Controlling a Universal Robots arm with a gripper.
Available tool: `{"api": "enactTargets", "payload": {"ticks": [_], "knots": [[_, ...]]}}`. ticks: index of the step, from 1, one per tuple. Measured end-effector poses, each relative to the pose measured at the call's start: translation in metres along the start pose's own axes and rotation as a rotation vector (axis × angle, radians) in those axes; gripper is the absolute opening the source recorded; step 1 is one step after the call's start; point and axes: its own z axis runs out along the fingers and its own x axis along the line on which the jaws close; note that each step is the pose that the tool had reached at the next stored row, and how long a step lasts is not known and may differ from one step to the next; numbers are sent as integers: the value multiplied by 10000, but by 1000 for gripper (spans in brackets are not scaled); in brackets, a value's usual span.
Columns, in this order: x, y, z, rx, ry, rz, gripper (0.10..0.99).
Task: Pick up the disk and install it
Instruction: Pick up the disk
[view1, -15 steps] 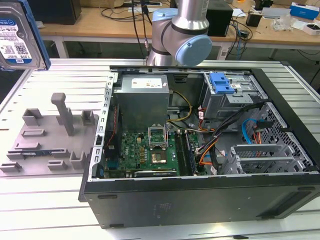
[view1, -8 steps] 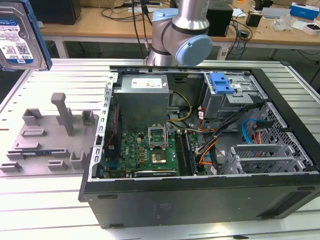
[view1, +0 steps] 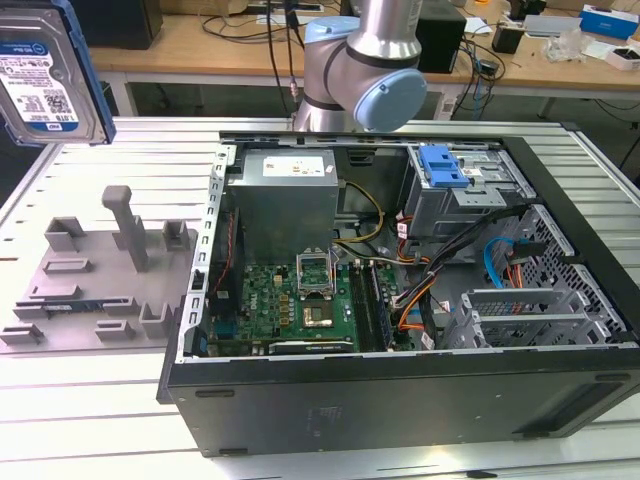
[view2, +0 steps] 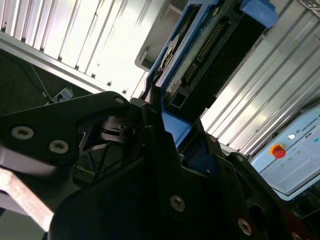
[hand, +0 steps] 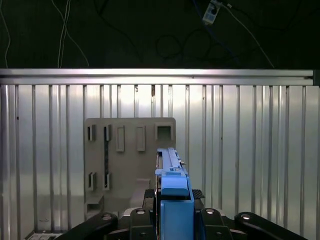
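Your gripper (hand: 173, 201), nearest the wrist lens: black fingers clamped on the blue-framed disk (view1: 45, 72), held aloft over the grey slotted holder (view1: 90, 270), at the exterior view's left, well apart from the open computer case (view1: 400, 390).

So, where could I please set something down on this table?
The ribbed aluminium table is bare on the exterior camera's side of the grey plastic fixture tray and of the open black computer case. Inside the case, coloured cables and the green motherboard crowd it. The pincer holds the silver blue-framed disk.
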Motion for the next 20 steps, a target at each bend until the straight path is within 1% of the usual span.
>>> {"api": "enactTargets", "payload": {"ticks": [5,7,13,15,20], "knots": [[87,-86,-11,-5,-1,1,365],[146,-152,-21,-17,1,2,365],[255,-303,-31,-23,-1,2,365],[308,-386,-34,-25,-1,0,365],[399,-533,-40,-26,-1,0,365]]}}
